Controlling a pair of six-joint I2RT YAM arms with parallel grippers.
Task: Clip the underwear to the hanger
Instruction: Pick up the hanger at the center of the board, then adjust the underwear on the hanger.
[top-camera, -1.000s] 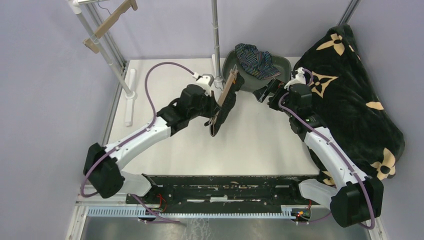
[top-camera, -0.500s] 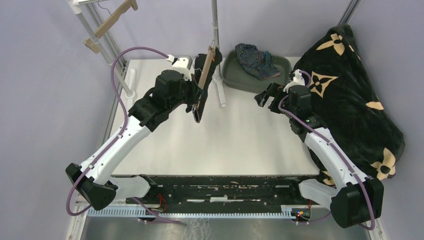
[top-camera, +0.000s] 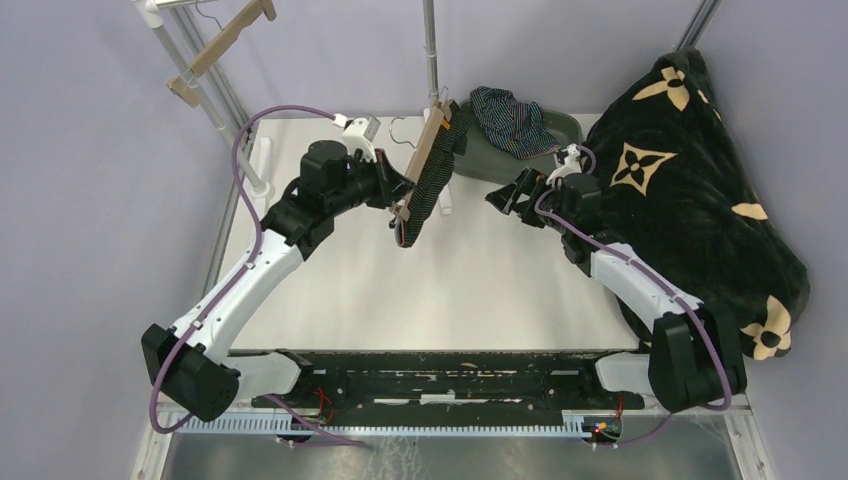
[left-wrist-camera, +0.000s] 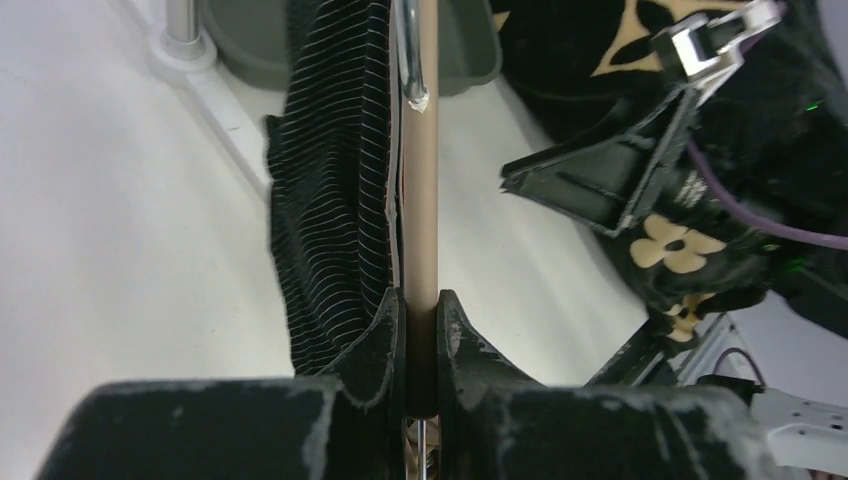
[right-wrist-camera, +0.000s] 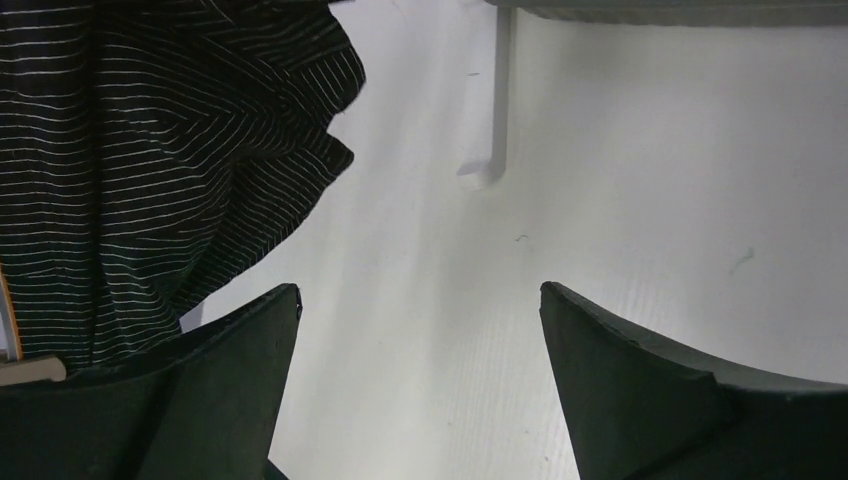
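Left claw (top-camera: 396, 192): shut tight on the lower end of the hanger (top-camera: 425, 150), which it holds up off the bench (top-camera: 450, 290), tilted, with the top end towards the pole (top-camera: 432, 50).
Left wrist view: both fingers (left-wrist-camera: 385, 330) pinch the wooden bar (left-wrist-camera: 420, 200). The metal hook (left-wrist-camera: 408, 50) sticks out from the middle of the bar.
Pinstripe underwear (top-camera: 437, 178): hangs off the hanger along one side of the bar, in the air between the two arms. I cannot tell whether a clip bites it.
Right claw (top-camera: 503, 195): wide apart and holding nothing, just beside the hanging cloth and pointing at it.
Right wrist view: the pinstripe cloth (right-wrist-camera: 150, 150) fills the upper left, and bare bench shows between the fingers (right-wrist-camera: 620, 370).
Navy underwear (top-camera: 510, 120): lies bunched in the grey bin (top-camera: 478, 160) at the back of the bench, behind the right claw.
Blanket (top-camera: 690, 200): black with tan flowers, heaped along the right edge.
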